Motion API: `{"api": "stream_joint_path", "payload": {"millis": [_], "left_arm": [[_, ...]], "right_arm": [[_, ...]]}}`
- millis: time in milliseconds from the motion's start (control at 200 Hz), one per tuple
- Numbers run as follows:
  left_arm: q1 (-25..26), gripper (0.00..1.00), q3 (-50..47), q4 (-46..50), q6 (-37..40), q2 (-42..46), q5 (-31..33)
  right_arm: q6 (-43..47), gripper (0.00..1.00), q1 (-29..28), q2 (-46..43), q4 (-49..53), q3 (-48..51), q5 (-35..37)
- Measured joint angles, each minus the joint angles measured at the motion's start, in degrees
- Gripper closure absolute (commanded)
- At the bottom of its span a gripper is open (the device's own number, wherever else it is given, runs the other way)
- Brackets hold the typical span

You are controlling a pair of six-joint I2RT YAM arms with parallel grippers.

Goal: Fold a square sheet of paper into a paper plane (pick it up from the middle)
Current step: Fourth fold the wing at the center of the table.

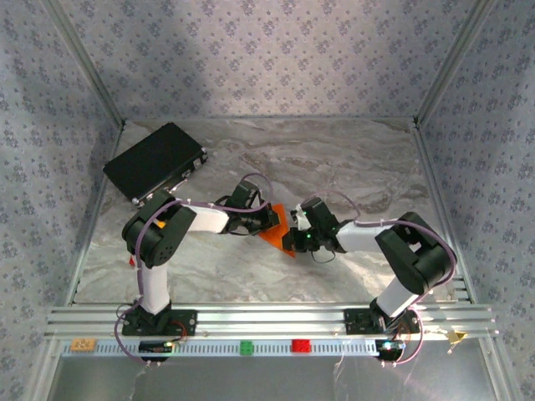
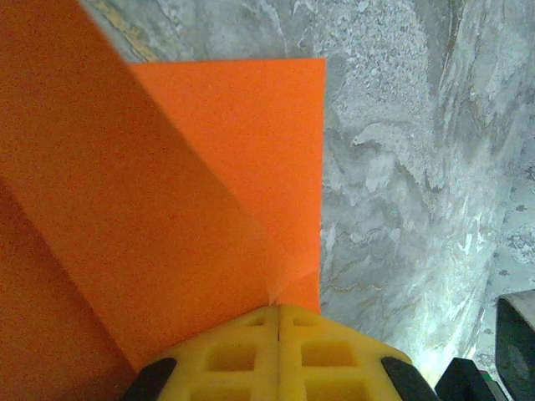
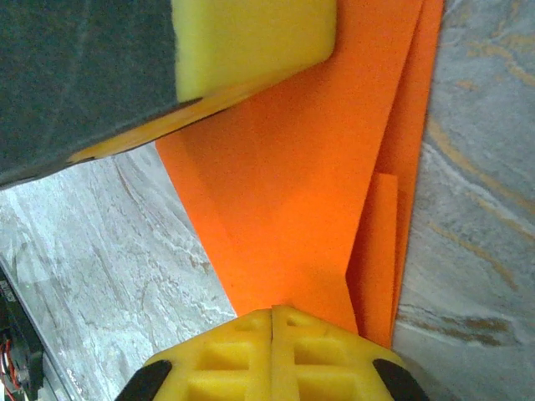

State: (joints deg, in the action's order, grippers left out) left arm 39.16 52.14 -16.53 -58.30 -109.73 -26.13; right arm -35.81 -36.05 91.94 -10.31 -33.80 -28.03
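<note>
Square sheet of paper, bright orange and creased into overlapping layers, lies mid-tabletop between our two arms. Around it we see the grey marbled tabletop and patterned walls. A black case rests far left. Our left pincer and right pincer are both closed, tips against the paper. A green block and a red block sit on the near rail.

The left end effector sits at the bottom edge, its yellow fingers pressed together along a thin seam. They pinch the orange paper where a diagonal fold edge meets them. A lower layer lies flat on the grey marbled worktop. A dark object shows at the lower right.
</note>
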Motion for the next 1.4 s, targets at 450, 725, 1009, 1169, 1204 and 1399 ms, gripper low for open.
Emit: {"api": "stream_joint_path", "payload": {"millis": [450, 725, 1009, 1169, 1204, 1399], "left_arm": [[0.00, 0.98, 0.00, 0.02, 0.00, 0.00, 0.00], [-0.02, 0.98, 0.00, 0.02, 0.00, 0.00, -0.02], [-0.04, 0.98, -0.04, -0.02, 0.00, 0.00, -0.02], [-0.04, 0.98, -0.07, -0.02, 0.20, 0.00, -0.04], [-0.04, 0.98, -0.07, -0.02, 0.20, 0.00, -0.04], [-0.04, 0.98, -0.07, -0.04, 0.20, 0.00, -0.02]], "right_arm": [[-2.54, 0.96, 1.11, -5.73, -3.21, 7.02, -1.27], [-3.26, 0.96, 1.09, -11.23, -2.80, 12.37, -1.07], [-3.58, 0.96, 1.09, -16.87, 4.24, 11.58, 0.07], [-2.25, 0.96, 1.09, -15.82, 6.51, 4.68, -0.09], [-2.14, 0.95, 1.03, -14.58, 6.49, 2.89, -0.26], [-1.84, 0.95, 0.28, -5.60, 6.43, -4.66, -0.20]]}}
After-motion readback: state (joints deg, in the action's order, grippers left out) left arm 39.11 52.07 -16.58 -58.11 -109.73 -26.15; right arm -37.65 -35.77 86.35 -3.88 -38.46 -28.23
